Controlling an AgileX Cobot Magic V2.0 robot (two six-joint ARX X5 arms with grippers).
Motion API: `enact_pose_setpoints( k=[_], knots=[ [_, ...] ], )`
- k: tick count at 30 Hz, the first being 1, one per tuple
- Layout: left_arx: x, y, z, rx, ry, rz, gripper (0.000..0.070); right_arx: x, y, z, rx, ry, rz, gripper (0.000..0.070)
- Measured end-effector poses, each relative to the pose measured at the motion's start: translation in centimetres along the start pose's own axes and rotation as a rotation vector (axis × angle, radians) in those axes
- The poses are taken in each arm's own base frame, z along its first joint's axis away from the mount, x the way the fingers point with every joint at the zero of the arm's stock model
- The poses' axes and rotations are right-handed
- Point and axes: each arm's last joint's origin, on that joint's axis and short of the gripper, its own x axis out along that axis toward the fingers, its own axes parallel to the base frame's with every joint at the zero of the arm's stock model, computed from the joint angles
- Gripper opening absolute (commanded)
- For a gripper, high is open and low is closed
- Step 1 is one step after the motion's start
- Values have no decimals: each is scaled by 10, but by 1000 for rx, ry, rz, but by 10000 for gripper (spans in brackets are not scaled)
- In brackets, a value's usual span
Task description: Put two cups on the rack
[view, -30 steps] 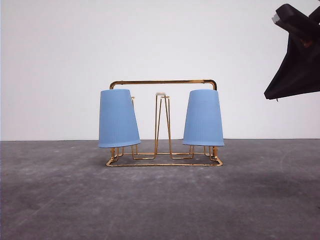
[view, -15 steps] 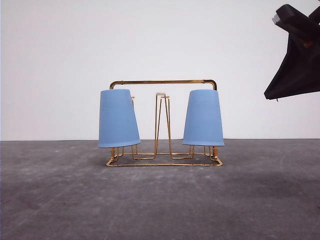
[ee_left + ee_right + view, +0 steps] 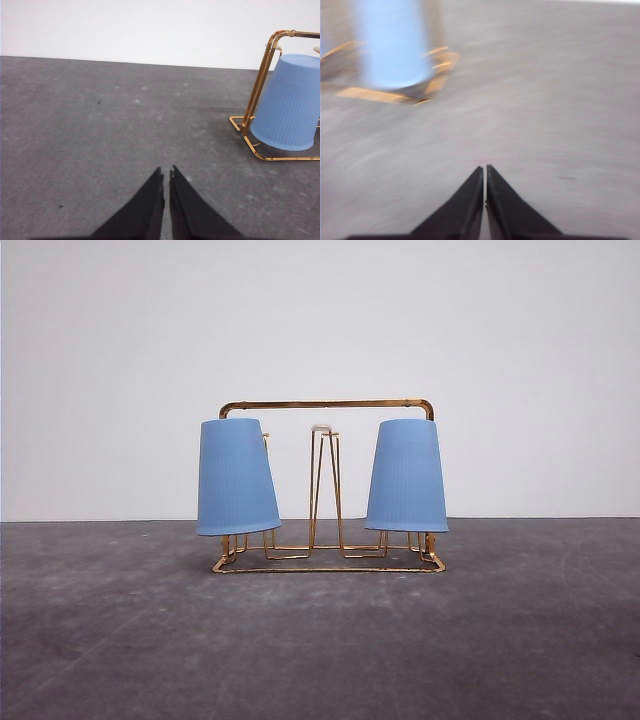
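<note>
Two light-blue cups, the left cup (image 3: 236,477) and the right cup (image 3: 407,476), hung upside down over the outer prongs of the gold wire rack (image 3: 328,406), which stood on the grey table (image 3: 320,640) before a white wall (image 3: 320,330). The left gripper (image 3: 166,175) and right gripper (image 3: 484,171) each hovered over bare tabletop, fingers pressed together and holding nothing.

left gripper (image 3: 166,175) hovers low over the surface, black fingers pressed together with just a sliver between the tips. right gripper (image 3: 484,171) likewise closed, its view blurred.
</note>
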Motion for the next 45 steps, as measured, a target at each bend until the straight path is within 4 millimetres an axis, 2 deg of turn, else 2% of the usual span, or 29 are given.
enact_pose_setpoints(
  k=[9,45],
  knots=[
    [0,0,0,0,0,0,0,-13,-22,-18,31,-216,-205,6],
    [0,0,0,0,0,0,0,-12,-24,-21,48,-192,-217,6]
  ],
)
